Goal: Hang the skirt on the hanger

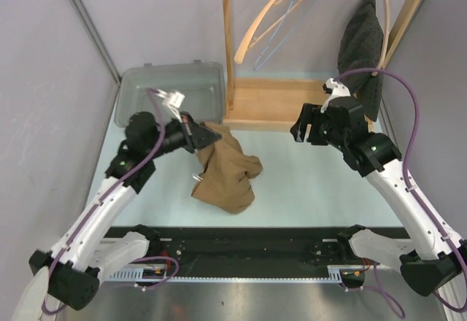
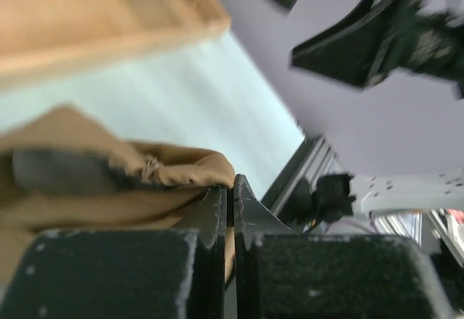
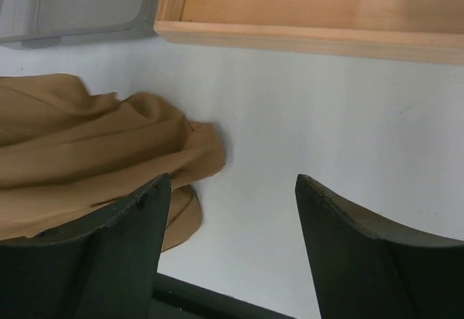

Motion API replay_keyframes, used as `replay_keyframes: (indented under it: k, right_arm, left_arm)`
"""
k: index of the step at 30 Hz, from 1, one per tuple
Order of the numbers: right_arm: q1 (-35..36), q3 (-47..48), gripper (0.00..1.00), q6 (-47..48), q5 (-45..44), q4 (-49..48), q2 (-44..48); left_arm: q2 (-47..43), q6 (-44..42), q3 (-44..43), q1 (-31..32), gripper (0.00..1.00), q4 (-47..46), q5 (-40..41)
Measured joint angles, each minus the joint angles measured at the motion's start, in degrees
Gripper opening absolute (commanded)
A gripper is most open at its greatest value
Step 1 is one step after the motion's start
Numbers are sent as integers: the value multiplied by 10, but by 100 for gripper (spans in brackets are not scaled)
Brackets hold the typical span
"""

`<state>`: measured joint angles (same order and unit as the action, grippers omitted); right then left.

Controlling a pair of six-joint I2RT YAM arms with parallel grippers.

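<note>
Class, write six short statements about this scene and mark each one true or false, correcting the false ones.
1. The left tool is shut on the brown skirt. True.
2. The right tool grips the skirt too. False: it is open and empty.
3. The skirt hangs on the wooden rack. False: it lies bunched on the table, with one edge lifted by the left tool.
4. Two empty hangers hang from the rack. True.
5. A dark garment hangs at the rack's right end. True.
6. The clear bin sits right of the rack. False: it sits left of it.
</note>
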<state>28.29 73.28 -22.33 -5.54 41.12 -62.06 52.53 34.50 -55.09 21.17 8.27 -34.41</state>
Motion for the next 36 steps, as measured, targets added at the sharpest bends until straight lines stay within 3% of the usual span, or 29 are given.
replay_keyframes:
  k: [7, 14, 16, 24, 27, 28, 31, 36]
  right_arm:
    - [-42, -46, 75, -2, 14, 26, 30]
    - [-43, -69, 95, -19, 5, 30, 56]
    - [-42, -71, 99, -24, 4, 28, 58]
    - [-9, -79, 100, -32, -20, 26, 58]
    - [6, -81, 100, -32, -22, 18, 58]
    - [11, -81, 100, -31, -22, 15, 58]
    - [24, -82, 99, -28, -22, 2, 57]
    - [40, -89, 98, -20, -23, -14, 54]
  left_arm:
    - [123, -5, 59, 97, 0, -11, 82]
    - [264, -37, 39, 138, 0, -32, 97]
    - [283, -47, 26, 143, 0, -30, 96]
    - [284, -82, 16, 144, 0, -20, 87]
    - [272, -97, 16, 144, 23, -1, 92]
    - [265, -105, 16, 144, 42, 6, 97]
    - [242, -121, 15, 145, 70, 34, 121]
    - [214, -143, -8, 145, 79, 85, 180]
